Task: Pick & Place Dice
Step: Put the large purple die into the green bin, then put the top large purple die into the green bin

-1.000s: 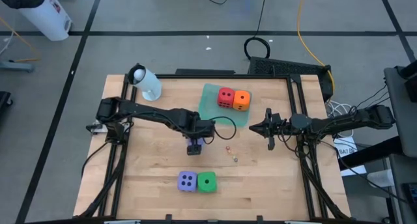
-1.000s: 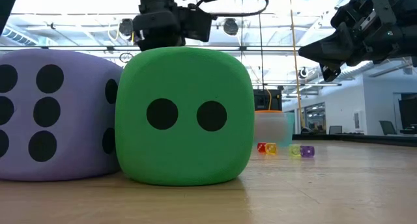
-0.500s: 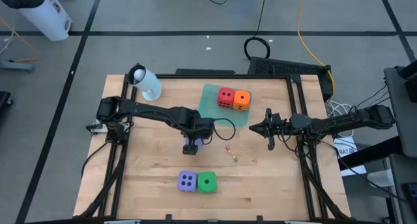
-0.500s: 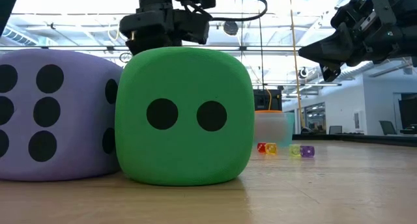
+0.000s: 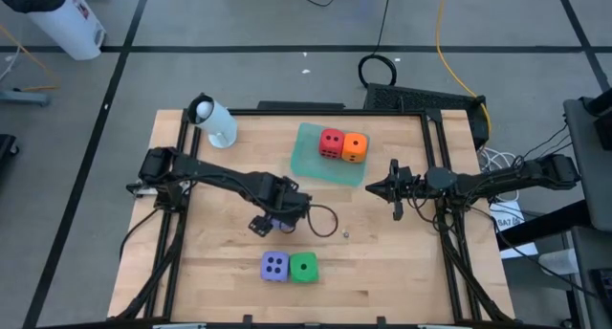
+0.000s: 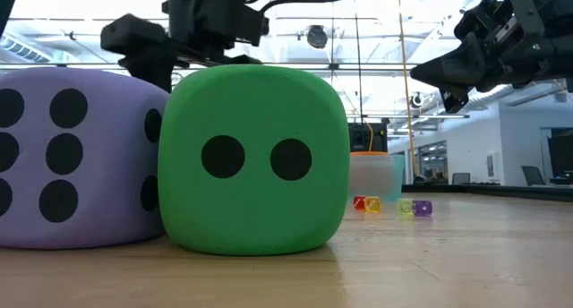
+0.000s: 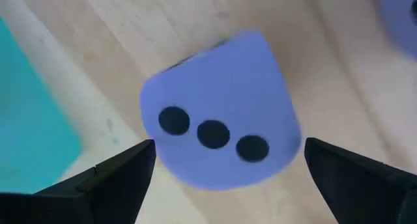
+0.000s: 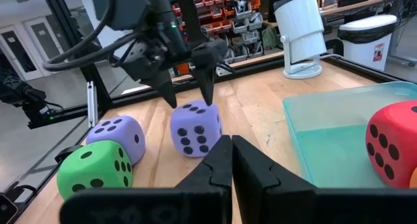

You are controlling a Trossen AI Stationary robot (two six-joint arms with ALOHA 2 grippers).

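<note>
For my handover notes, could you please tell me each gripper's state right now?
Left gripper: open, fingers straddling the purple die, not gripping it.
Right gripper: shut, empty, waiting at the table's right side.

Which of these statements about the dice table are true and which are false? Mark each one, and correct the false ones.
1. The red die and the orange die sit side by side on the teal tray. True.
2. The green die lies on the tray. False: it sits on the bare wood beside a purple die, near the table's front edge.
3. The left gripper has its fingers spread above a second purple die. True.
4. The right gripper holds the red die. False: its fingers are shut on nothing, out toward the table's right side.
5. Five large dice are in view. True.
</note>
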